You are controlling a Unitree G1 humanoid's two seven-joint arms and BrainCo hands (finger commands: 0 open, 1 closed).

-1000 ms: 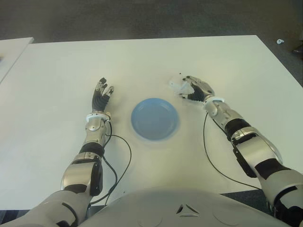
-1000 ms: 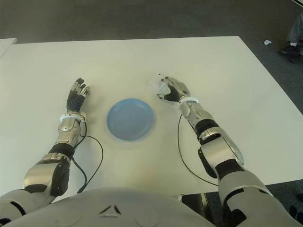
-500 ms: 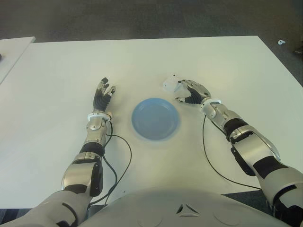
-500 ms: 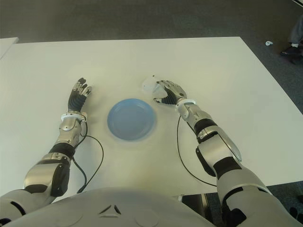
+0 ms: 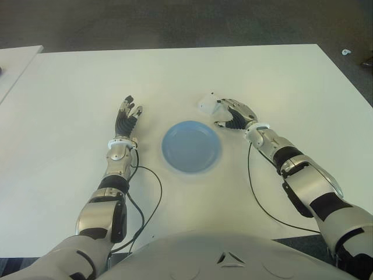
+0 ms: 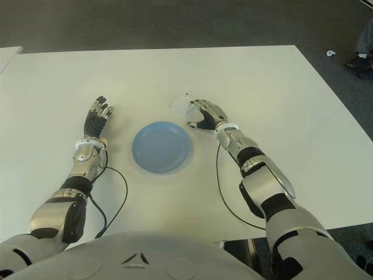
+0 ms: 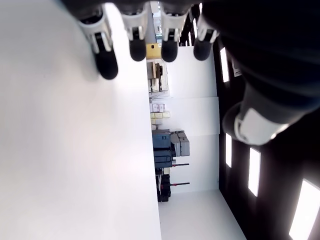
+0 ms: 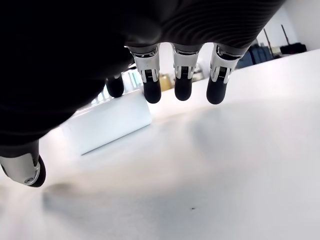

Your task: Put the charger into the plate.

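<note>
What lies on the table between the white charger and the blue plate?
Nothing visible does. The charger is at the fingertips of the right hand, just beyond the plate and to its right, with only bare table between them. The left hand shows to the plate's left, holding nothing.

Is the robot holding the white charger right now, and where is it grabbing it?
The right hand touches the charger at its near end, but a true grip cannot be told. The left hand holds nothing.

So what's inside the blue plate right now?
Nothing shows inside the blue plate; its whole dish is in view, nothing covers it. The white charger is outside it, at the right hand fingertips. The left hand shows beside the plate's left.
</note>
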